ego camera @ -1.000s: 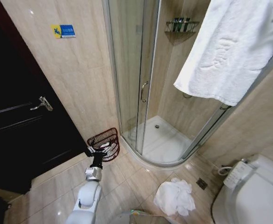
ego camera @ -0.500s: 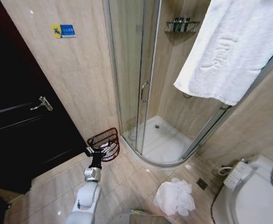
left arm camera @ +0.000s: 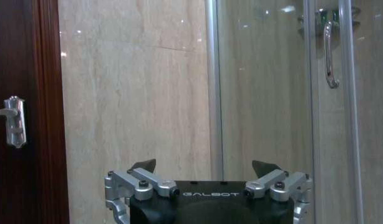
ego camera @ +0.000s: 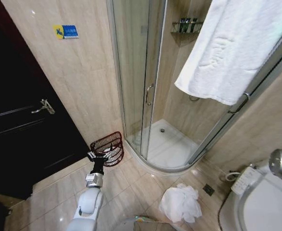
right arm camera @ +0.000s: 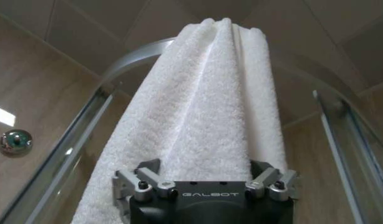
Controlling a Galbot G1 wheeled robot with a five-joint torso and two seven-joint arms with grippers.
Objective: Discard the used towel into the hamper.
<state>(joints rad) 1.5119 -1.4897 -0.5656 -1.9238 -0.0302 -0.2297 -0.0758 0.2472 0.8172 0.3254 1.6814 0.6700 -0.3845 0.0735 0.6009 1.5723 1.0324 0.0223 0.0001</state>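
Our right hand (right arm camera: pixel 204 170) is up at the white towel (right arm camera: pixel 204 93) draped over the shower rail (right arm camera: pixel 126 58); its fingers (right arm camera: pixel 148 167) stand spread wide with the hanging folds between them, though we cannot tell whether they touch the cloth. Our left hand (left arm camera: pixel 204 168) is wide open, holding nothing, held well above the floor, facing the wall by the shower door (ego camera: pixel 138 72).

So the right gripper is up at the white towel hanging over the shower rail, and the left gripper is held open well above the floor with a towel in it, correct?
Not quite: the left gripper is open but empty, as the left wrist view shows. The rest holds: the right gripper is up at the white towel draped over the shower rail, and the left one is held well above the floor.
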